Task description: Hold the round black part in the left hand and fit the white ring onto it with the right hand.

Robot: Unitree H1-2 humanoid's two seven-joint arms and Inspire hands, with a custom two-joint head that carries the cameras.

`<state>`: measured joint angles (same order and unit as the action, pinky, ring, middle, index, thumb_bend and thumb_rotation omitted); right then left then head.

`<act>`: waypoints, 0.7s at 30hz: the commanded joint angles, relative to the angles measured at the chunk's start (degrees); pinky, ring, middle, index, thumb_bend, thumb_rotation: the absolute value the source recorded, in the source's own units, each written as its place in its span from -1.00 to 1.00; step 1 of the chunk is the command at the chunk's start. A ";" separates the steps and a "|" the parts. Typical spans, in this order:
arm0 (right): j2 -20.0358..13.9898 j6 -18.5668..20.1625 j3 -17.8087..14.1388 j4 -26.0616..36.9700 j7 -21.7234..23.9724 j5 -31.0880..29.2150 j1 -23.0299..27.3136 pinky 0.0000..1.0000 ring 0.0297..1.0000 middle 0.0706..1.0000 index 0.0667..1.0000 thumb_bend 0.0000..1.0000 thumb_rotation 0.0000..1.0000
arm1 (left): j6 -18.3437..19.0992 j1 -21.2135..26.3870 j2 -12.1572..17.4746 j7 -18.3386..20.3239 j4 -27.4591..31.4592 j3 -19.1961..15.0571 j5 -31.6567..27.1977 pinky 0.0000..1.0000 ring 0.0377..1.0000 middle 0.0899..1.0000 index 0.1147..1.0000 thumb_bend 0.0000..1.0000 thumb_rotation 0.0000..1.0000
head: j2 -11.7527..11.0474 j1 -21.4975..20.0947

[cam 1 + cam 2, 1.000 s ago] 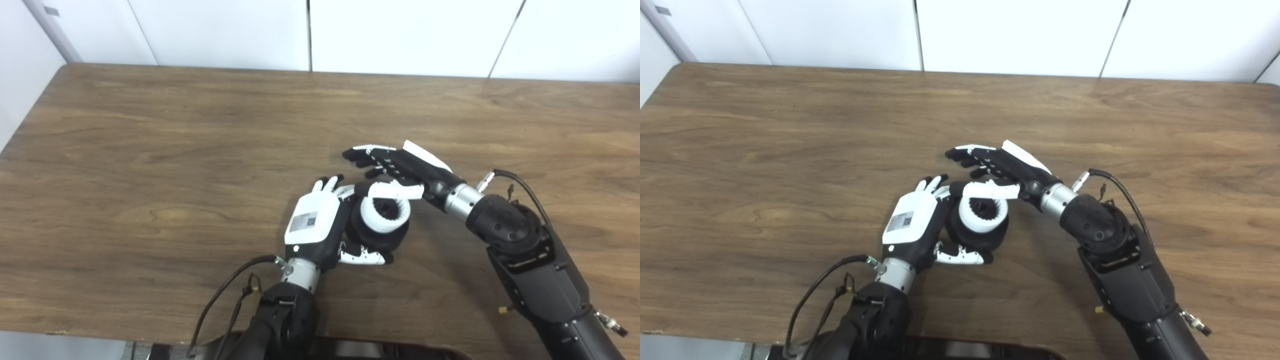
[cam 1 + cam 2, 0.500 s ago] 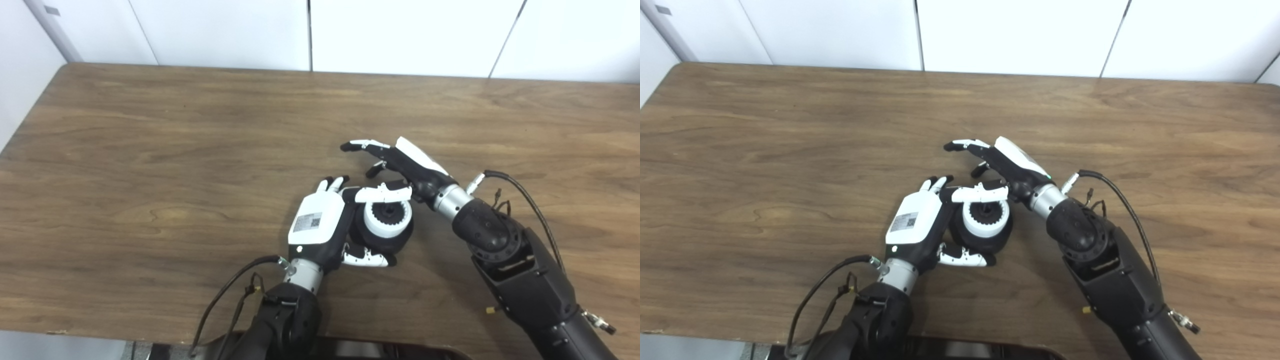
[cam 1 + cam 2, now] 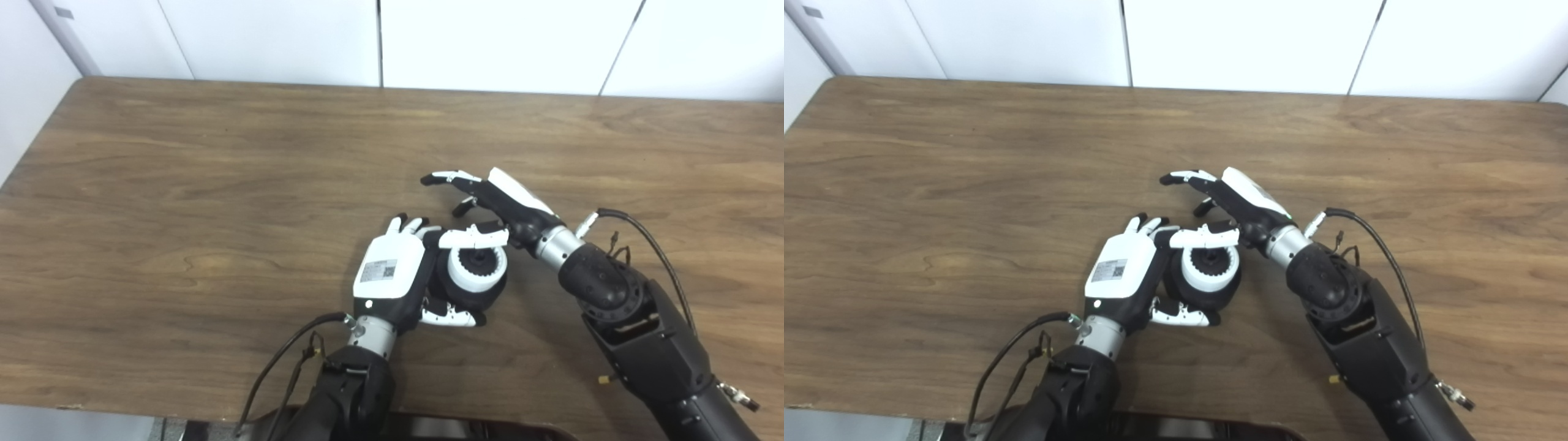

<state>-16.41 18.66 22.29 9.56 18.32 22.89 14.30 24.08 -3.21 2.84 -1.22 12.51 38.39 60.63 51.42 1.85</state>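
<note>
Fingers [image 3: 409, 226] of my left hand [image 3: 392, 278] curl round the round black part [image 3: 484, 299], gripping it just above the wooden table [image 3: 184, 202] near the front edge. From the left eye, the white back of that hand faces up, and its thumb [image 3: 450, 315] hooks under the part's near side. White ring [image 3: 476, 268] sits on top of the black part, its toothed dark centre showing through the middle. My right hand [image 3: 496, 202] comes in from the far right side; its thumb [image 3: 474, 237] lies across the far rim of the ring, touching it, while the other fingers [image 3: 444, 178] stretch out apart over the table and hold nothing. That hand is spread, not clasped on the ring. A black cable [image 3: 643, 236] loops off my right wrist.

From the right eye, the same grouping sits a little further left. My left hand [image 3: 1127, 275] clasps the black part [image 3: 1222, 297] from the left, the ring [image 3: 1209, 269] seated on it and facing up. My right hand [image 3: 1240, 199] has its thumb [image 3: 1206, 237] resting on the ring's far edge, the remaining fingers [image 3: 1185, 177] extended and clear of both parts. White wall panels [image 3: 1243, 43] stand behind the table.
</note>
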 commanded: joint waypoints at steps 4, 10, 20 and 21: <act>-2.56 5.23 -3.22 0.79 1.84 0.56 -0.15 0.71 0.87 0.79 0.72 0.33 0.37 | 0.83 -3.70 -2.93 0.07 -3.72 1.49 1.68 1.00 0.82 0.69 0.51 0.68 -0.32 | -0.08 -0.35; -3.17 5.71 -4.61 2.51 3.11 -0.81 -0.24 0.68 0.83 0.77 0.72 0.37 0.47 | -2.22 -3.86 -3.62 -3.81 -2.46 -2.19 -1.86 0.88 0.74 0.64 0.60 0.68 -0.11 | -0.24 -0.67; -3.65 8.20 -6.70 4.99 4.57 -0.71 -0.26 0.76 0.87 0.79 0.72 0.37 0.56 | -1.31 -3.15 -4.10 -0.22 -0.54 -5.87 -4.36 0.88 0.76 0.67 0.73 1.00 0.01 | -0.41 -0.63; -3.46 8.21 -7.14 5.06 4.62 -1.01 -0.29 0.77 0.87 0.79 0.72 0.36 0.55 | -1.37 -3.00 -3.90 0.20 -0.46 -6.06 -4.51 0.88 0.76 0.69 0.77 1.00 0.02 | -0.44 -0.56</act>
<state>-18.71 25.30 16.73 13.64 23.00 20.84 13.44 22.09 -5.14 0.39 -2.43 12.91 31.76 56.44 50.98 1.23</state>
